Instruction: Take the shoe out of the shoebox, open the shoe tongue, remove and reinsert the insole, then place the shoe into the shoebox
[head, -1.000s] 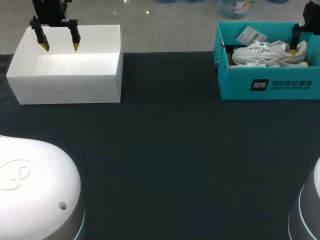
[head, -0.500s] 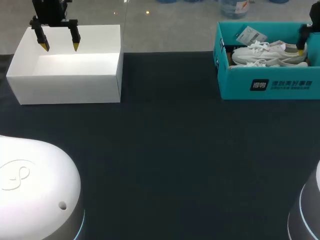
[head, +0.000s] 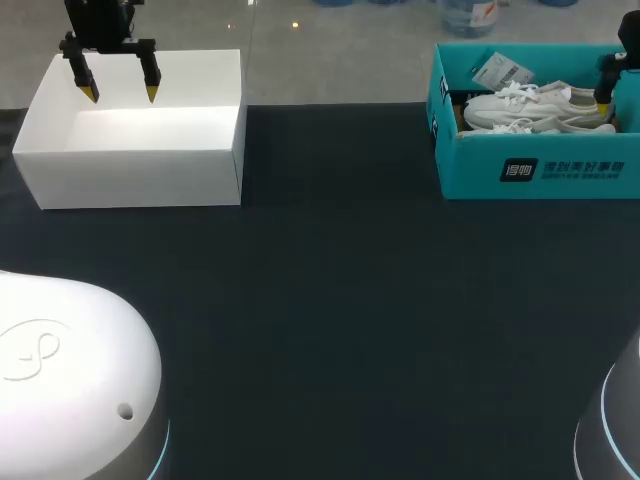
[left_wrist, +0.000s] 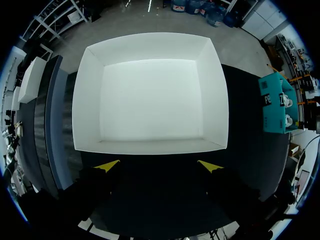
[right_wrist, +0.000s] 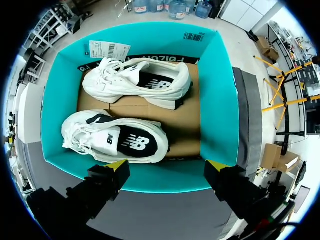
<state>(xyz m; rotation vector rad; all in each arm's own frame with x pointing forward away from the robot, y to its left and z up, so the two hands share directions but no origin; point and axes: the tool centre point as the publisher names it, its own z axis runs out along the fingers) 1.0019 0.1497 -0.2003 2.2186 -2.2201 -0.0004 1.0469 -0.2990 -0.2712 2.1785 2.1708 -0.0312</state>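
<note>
The teal shoebox (head: 535, 170) stands open at the table's back right, with two white shoes (head: 535, 108) standing upright inside. In the right wrist view the nearer shoe (right_wrist: 117, 140) and the farther shoe (right_wrist: 140, 82) rest on brown cardboard, beside a paper tag (right_wrist: 107, 50). My right gripper (right_wrist: 166, 166) hangs open above the box's near wall (right_wrist: 150, 182), holding nothing. In the head view it (head: 607, 100) shows at the right edge, over the shoes' heel end. My left gripper (head: 120, 92) stands open above the white box (head: 130, 150), far from the shoes.
The white box (left_wrist: 150, 100) at the back left is an open tray with nothing in it, just ahead of my left gripper (left_wrist: 159, 166). The dark table (head: 340, 300) stretches between the two boxes. White arm bases fill both front corners.
My right gripper has shifted to the right, from above the shoes' heels toward the shoebox's right end. The left arm has not moved.
</note>
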